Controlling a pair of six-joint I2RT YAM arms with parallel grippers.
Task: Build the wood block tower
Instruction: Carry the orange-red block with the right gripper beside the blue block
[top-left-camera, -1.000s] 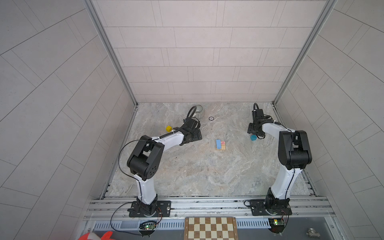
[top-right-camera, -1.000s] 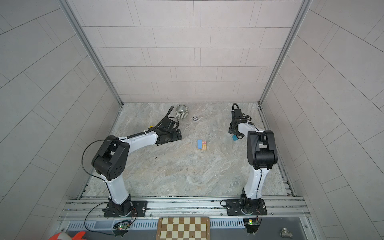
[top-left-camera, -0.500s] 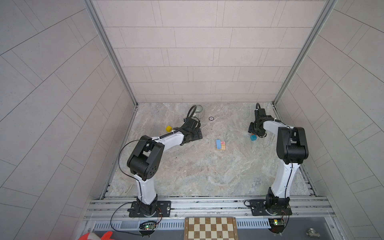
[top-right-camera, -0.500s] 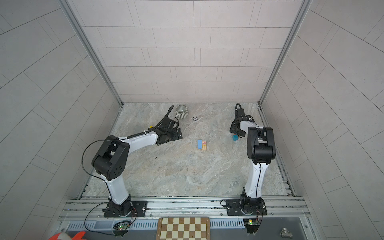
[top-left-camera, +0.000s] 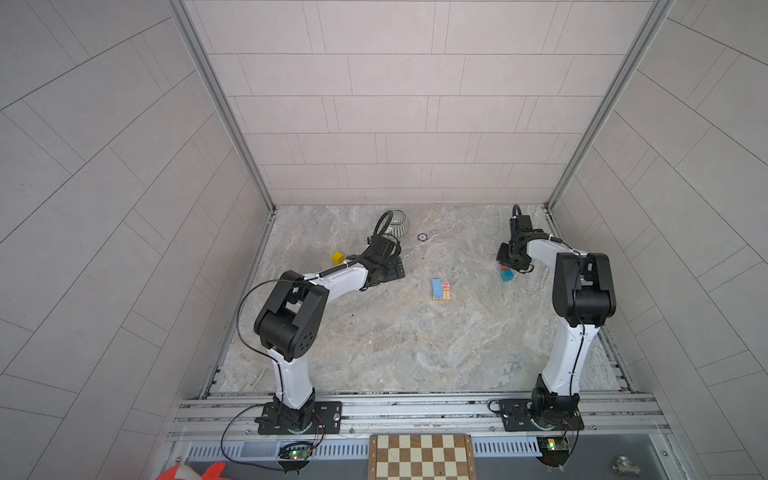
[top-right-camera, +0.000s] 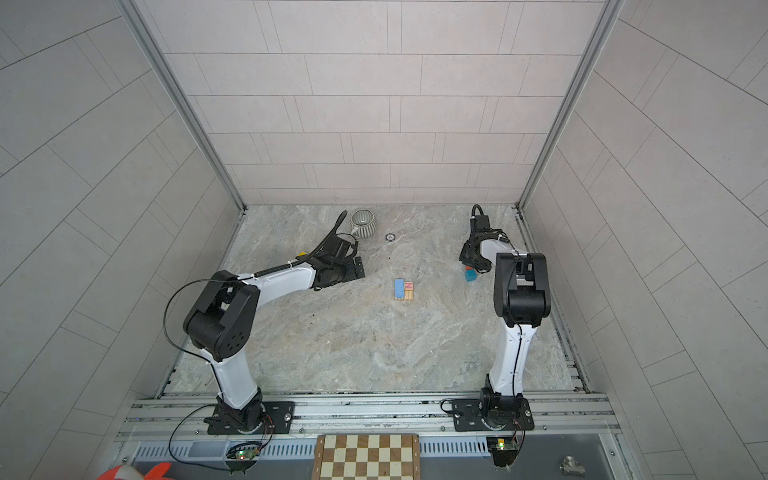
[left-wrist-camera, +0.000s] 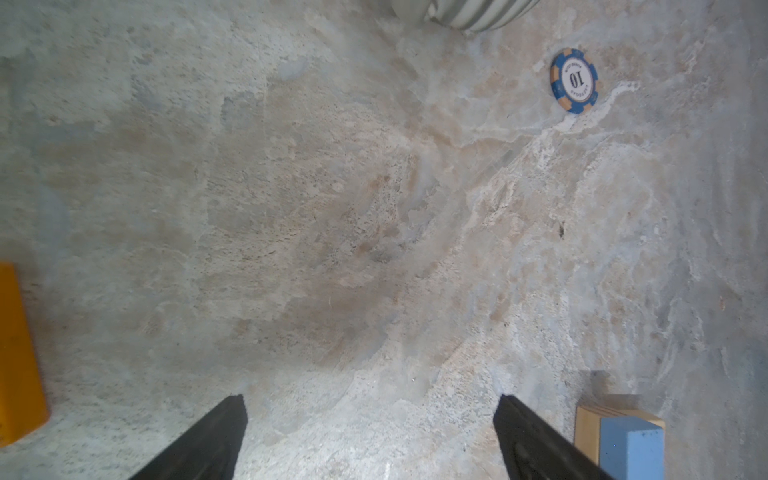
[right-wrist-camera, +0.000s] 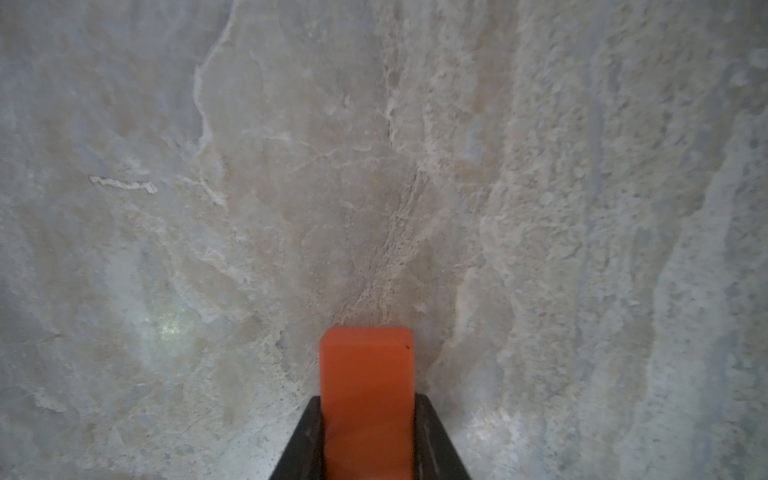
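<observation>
Grip on orange block (right-wrist-camera: 368, 365) by right tool (right-wrist-camera: 368, 399): clear from wrist, hidden from above. Left tool (left-wrist-camera: 370, 411) spread. Tower (top-left-camera: 445, 294) at tabletop (top-left-camera: 395, 340) centre, eight o'clock of right tool, blue block (top-left-camera: 436, 286) lengthwise twelve-to-six

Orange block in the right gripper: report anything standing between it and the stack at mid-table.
Nothing visible does. Only bare tabletop lies between the held orange block and the stack; the teal block sits right beside it, seemingly off that line.

Both top views look down from high overhead on the same whole mottled grey-beige stone tabletop (top-left-camera: 395, 353); both wrist cameras sit close, facing it.
</observation>
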